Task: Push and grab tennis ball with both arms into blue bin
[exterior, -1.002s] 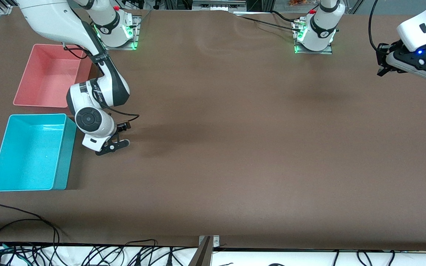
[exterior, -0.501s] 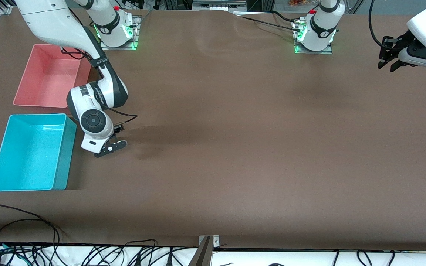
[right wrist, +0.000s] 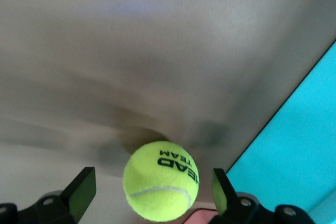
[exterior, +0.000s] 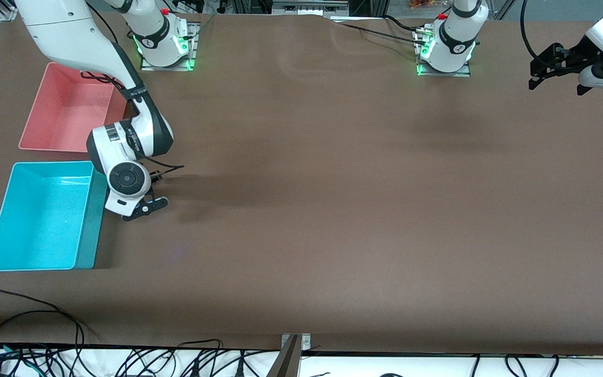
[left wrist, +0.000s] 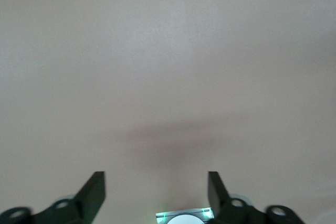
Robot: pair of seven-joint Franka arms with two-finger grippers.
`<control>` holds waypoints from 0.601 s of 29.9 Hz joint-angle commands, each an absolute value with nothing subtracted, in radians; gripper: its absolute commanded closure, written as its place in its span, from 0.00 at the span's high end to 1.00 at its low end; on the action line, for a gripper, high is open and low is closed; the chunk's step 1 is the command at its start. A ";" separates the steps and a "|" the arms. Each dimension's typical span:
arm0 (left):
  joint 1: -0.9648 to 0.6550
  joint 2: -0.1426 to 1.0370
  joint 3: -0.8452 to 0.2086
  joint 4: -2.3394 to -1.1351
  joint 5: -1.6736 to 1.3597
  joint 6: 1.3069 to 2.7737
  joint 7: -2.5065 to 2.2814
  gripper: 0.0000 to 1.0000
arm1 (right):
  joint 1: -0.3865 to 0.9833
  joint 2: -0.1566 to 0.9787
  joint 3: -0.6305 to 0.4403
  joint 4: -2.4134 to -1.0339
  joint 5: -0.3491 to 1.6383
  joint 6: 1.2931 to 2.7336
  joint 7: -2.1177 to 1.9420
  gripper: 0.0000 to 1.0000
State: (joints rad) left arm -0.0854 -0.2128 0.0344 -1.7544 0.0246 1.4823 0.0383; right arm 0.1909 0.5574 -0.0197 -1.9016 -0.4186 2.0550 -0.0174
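The fuzzy yellow-green tennis ball [right wrist: 161, 180], printed HEAD TEAM, sat between the right tool's [right wrist: 152, 191] spread fingers, beside the cyan-blue plastic bin's [exterior: 86, 210] wall. Brown counter [exterior: 333, 209] lay open. Left tool [exterior: 555, 70] hung, fingers apart.

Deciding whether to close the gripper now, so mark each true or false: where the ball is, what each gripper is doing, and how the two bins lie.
1. The tennis ball sits between the right gripper's open fingers, touching neither. True.
2. The ball is already in the blue bin. False: it is outside, beside the bin.
3. The left gripper is shut on something. False: it is open and empty, over the left arm's end of the table.
4. The pink bin lies farther from the front camera than the blue bin. True.
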 commanded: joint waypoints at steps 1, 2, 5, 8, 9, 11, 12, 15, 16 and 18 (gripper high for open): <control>-0.091 -0.224 0.037 -1.743 0.038 1.456 0.014 1.00 | 0.176 0.555 -0.015 -1.913 -0.442 2.057 -0.028 0.86; -0.091 -0.222 0.035 -1.741 0.038 1.454 0.014 1.00 | 0.172 0.558 -0.015 -1.913 -0.445 2.060 -0.034 0.81; -0.089 -0.221 0.038 -1.721 0.038 1.451 0.017 1.00 | 0.163 0.568 -0.015 -1.911 -0.454 2.065 -0.054 0.49; -0.089 -0.215 0.038 -1.700 0.038 1.440 0.018 1.00 | 0.163 0.566 -0.015 -1.905 -0.454 2.059 -0.054 0.28; -0.089 -0.213 0.038 -1.698 0.038 1.439 0.018 1.00 | 0.163 0.566 -0.015 -1.902 -0.453 2.054 -0.055 0.27; -0.090 -0.212 0.038 -1.698 0.040 1.439 0.018 1.00 | 0.163 0.561 -0.015 -1.901 -0.449 2.052 -0.054 0.24; -0.091 -0.212 0.038 -1.698 0.040 1.439 0.020 1.00 | 0.164 0.558 -0.014 -1.898 -0.446 2.051 -0.051 0.23; -0.091 -0.203 0.038 -1.697 0.040 1.439 0.025 1.00 | 0.164 0.549 -0.009 -1.862 -0.442 2.017 -0.058 0.23; -0.091 -0.199 0.038 -1.692 0.040 1.439 0.020 1.00 | 0.164 0.545 -0.008 -1.846 -0.440 1.981 -0.058 0.23; -0.091 -0.195 0.038 -1.683 0.040 1.439 0.024 1.00 | 0.164 0.538 -0.005 -1.809 -0.433 1.930 -0.060 0.23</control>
